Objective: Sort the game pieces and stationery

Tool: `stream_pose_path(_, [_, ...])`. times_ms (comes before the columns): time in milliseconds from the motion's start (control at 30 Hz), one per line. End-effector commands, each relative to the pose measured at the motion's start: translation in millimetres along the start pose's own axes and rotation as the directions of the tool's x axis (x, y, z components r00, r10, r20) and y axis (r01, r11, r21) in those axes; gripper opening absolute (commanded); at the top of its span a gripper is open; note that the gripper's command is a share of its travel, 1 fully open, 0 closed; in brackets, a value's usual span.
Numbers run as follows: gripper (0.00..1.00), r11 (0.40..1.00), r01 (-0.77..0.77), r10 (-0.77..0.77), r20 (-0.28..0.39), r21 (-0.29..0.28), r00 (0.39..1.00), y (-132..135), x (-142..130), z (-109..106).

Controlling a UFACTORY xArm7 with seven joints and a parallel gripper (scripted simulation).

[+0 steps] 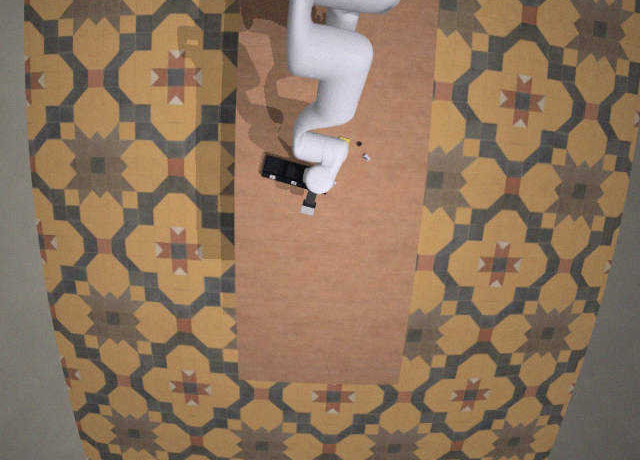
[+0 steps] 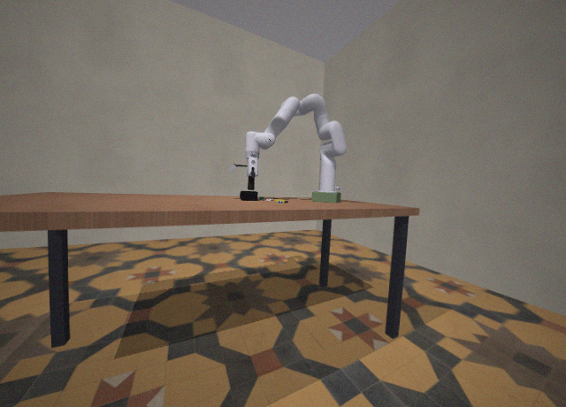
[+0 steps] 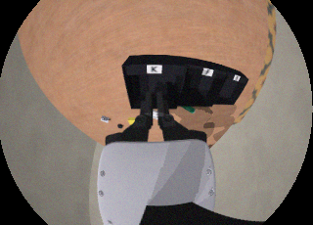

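Observation:
A black row of bins [image 1: 279, 168] [image 2: 248, 195] [image 3: 190, 82] stands on the wooden table [image 1: 320, 290]. Its white labels bear letters. My gripper [image 3: 155, 98] [image 2: 250, 187] is shut and hangs just above one end compartment of the row. I see nothing held between the fingers. In the top view the wrist hides the gripper. Beside the bins lie a yellow piece [image 3: 132, 122], a small black piece [image 1: 358, 143] [image 3: 120, 125] and a small grey-white piece [image 1: 366, 157] [image 3: 105, 118]. A green thing [image 3: 190, 110] lies by the bins' near wall.
The arm's green base [image 2: 325, 196] stands at the far end of the table. The long table stretches away from the bins toward its other end [image 1: 320, 341].

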State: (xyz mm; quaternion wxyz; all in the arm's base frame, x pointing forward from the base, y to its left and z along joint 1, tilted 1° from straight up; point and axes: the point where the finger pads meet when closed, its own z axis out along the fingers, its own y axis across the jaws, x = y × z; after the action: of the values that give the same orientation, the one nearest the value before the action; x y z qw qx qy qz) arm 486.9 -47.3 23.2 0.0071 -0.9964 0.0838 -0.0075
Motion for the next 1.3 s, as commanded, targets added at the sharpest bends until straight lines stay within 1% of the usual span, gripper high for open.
stream_pose_path(0, [0.07, 1.0, 0.0, 0.0, -0.005, 0.001, 1.0, -0.3, 2.3, 9.9])
stream_pose_path(100, [0.07, 1.0, 0.0, 0.0, -0.005, 0.001, 1.0, -0.3, 2.3, 17.9])
stream_pose_path(167, [0.07, 1.0, 0.0, 0.0, -0.005, 0.001, 1.0, -0.3, 2.3, 17.9])
stream_pose_path(433, [0.07, 1.0, 0.0, 0.0, -0.005, 0.001, 1.0, -0.3, 2.4, 37.3])
stream_pose_path(1267, [0.07, 1.0, 0.0, 0.0, -0.006, 0.001, 1.0, -0.3, 2.4, 37.3])
